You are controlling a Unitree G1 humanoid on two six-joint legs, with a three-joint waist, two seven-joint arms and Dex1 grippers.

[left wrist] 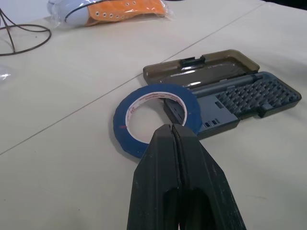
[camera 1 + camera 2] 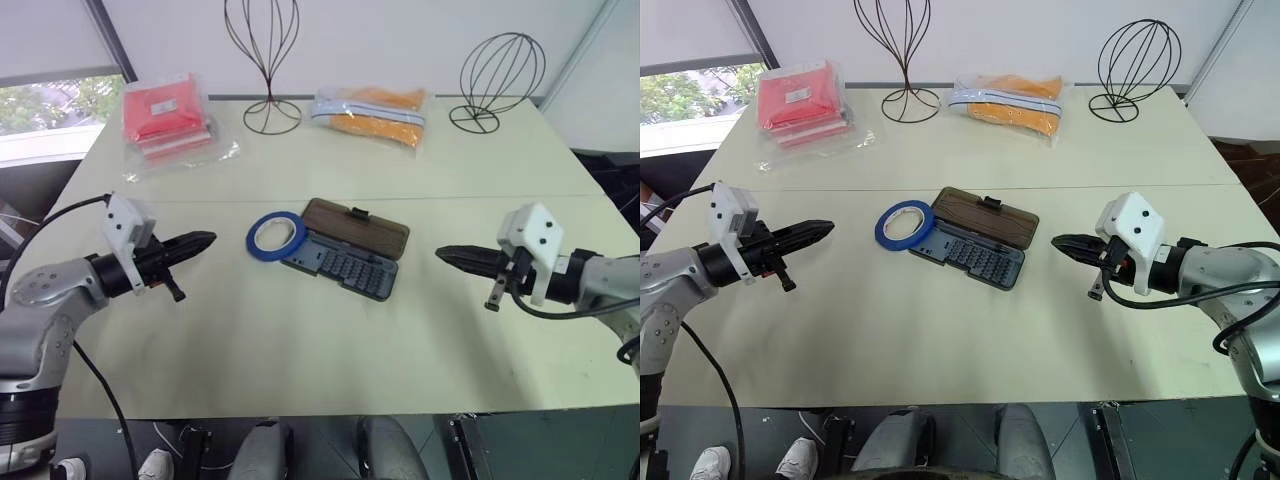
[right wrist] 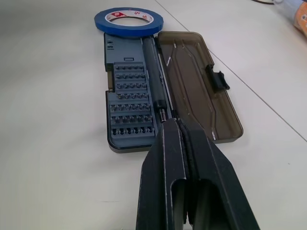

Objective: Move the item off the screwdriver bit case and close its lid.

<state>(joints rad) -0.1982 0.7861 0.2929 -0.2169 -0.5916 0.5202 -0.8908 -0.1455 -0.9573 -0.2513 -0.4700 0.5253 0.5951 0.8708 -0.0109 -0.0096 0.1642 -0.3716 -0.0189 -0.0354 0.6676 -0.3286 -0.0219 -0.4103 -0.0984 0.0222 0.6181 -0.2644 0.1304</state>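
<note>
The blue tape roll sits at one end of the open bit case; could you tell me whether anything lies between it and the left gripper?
Nothing visible does. The left gripper, shut, points across bare table toward the blue tape roll, which rests partly on the end of the screwdriver bit case.

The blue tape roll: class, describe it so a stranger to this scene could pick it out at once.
On the pale table, find the open bit case at the middle. The blue tape roll lies flat at its left end, overlapping the corner. It is the table's one blue ring, with a white inner core.
</note>
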